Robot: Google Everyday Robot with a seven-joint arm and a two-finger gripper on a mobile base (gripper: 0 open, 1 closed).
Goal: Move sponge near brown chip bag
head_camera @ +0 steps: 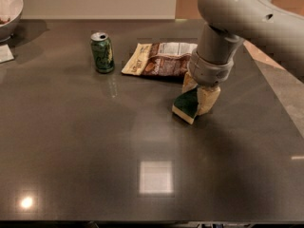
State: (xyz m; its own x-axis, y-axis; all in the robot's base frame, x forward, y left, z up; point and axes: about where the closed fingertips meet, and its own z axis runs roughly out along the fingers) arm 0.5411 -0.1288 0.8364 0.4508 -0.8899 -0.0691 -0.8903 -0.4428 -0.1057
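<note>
Jaws closed on the sponge (186, 103): the gripper (199, 99) pinches it between two pale fingers (209, 99), one on either side, so the grip is as narrow as the sponge allows. The gripper hangs straight down from the grey arm (237, 18), which comes in from the top right corner, and sits over the right half of the dark table (71, 141).

The sponge is tilted, with its dark green face turned toward the left and front and the pale yellow foam showing along its lower edge. Whether that lower edge touches the table or hangs just above it, I cannot tell.

The brown chip bag (161, 60) lies flat just behind and to the left of the sponge, near but apart from it; the bag's right end is hidden behind the wrist. A green can (102, 52) stands upright left of the bag. At the far left, a white bowl (7, 8) sits at the table's corner with a small white card (5, 53) in front of it.
</note>
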